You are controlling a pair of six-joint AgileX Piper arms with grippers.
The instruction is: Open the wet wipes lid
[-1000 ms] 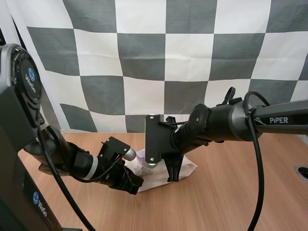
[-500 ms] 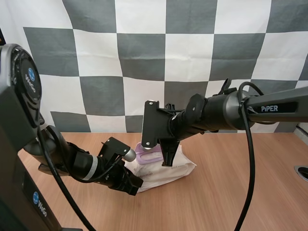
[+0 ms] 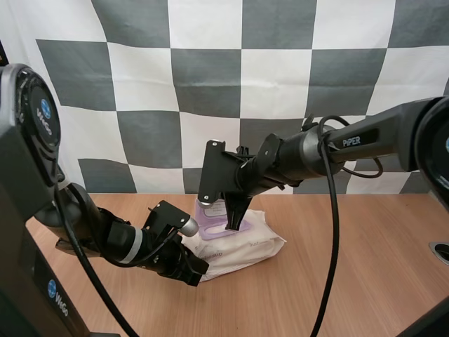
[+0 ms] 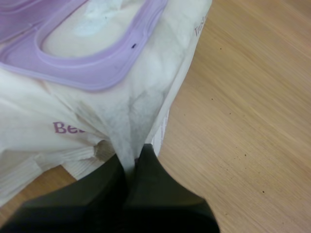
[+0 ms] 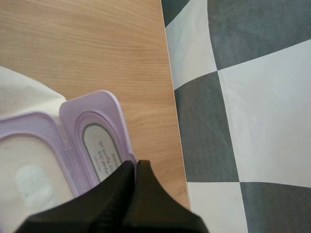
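Wipes pack is showing soft white film, crinkled, semi-matt w/ grey smudges. Lid is looking like smooth lilac plastic, slight sheen. Table is showing light wood grain, matt, smooth. Left gripper & right gripper are looking matt black plastic.

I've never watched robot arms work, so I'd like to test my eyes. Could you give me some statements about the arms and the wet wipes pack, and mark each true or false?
1. The lid of the wet wipes pack is closed. False: it is flipped open.
2. The left gripper pinches the pack's edge. True.
3. The lid is green. False: it is pale purple.
4. The pack lies on a wooden table. True.
5. The right gripper hangs far from the pack. False: its tips are at the edge of the lid.
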